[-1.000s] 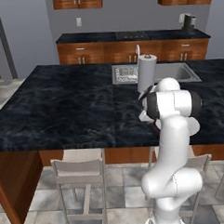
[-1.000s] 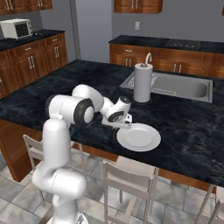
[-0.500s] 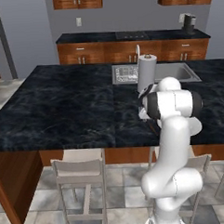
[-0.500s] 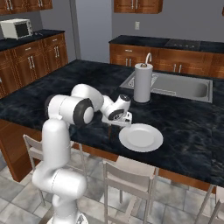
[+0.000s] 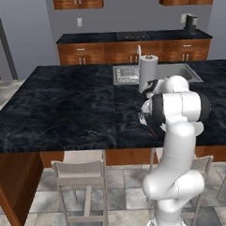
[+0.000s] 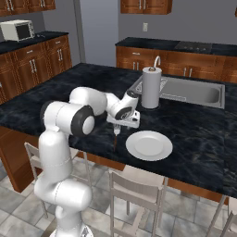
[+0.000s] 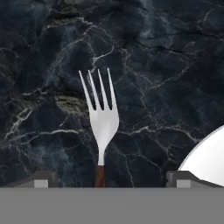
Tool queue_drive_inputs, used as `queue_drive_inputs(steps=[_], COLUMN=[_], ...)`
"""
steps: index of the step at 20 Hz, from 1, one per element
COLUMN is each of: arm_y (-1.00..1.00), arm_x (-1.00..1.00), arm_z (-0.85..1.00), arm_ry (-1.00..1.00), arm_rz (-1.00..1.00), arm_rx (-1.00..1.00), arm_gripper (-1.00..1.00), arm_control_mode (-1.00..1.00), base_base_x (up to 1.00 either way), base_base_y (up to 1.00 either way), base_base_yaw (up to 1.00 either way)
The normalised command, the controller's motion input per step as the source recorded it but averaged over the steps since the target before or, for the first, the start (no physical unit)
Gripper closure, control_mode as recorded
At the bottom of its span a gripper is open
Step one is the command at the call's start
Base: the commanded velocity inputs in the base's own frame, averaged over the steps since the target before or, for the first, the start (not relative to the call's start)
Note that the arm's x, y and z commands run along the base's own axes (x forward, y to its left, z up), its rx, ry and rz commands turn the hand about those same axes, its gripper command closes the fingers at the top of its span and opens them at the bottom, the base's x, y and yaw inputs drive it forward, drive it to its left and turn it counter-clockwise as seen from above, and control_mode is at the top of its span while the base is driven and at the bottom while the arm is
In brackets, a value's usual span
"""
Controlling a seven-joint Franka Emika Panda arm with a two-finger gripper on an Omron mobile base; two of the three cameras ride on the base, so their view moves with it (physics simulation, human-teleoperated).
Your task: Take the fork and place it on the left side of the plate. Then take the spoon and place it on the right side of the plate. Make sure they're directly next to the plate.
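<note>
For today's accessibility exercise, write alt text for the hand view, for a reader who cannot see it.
A fork with silver tines and a dark brown handle lies on a black marble counter, tines pointing up the picture, between the open gripper's two dark fingertips. The curved edge of a white plate shows at the lower right, apart from the fork.

fork (image 7: 103,118): silver tines, brown handle | plate (image 6: 149,145): plain white | counter (image 7: 52,57): black marble, white veins

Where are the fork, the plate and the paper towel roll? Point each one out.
fork (image 7: 103,120): hand view, the silver head just below the tines.
plate (image 6: 149,145): right base view, its white centre.
paper towel roll (image 6: 151,88): right base view, mid side.
</note>
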Motion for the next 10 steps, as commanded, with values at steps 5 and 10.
queue_drive_inputs(steps=[5,10], arm_y=[-0.19,-0.23], arm_x=[-0.39,-0.97], arm_z=[0.18,0.51], arm_ry=[-0.01,-0.09], arm_rz=[0.00,0.00], arm_rx=[-0.01,0.00], arm_gripper=[-1.00,-1.00], arm_control_mode=[-1.00,-1.00], base_base_x=[0.00,0.00], base_base_y=[0.00,0.00], base_base_yaw=[0.00,0.00])
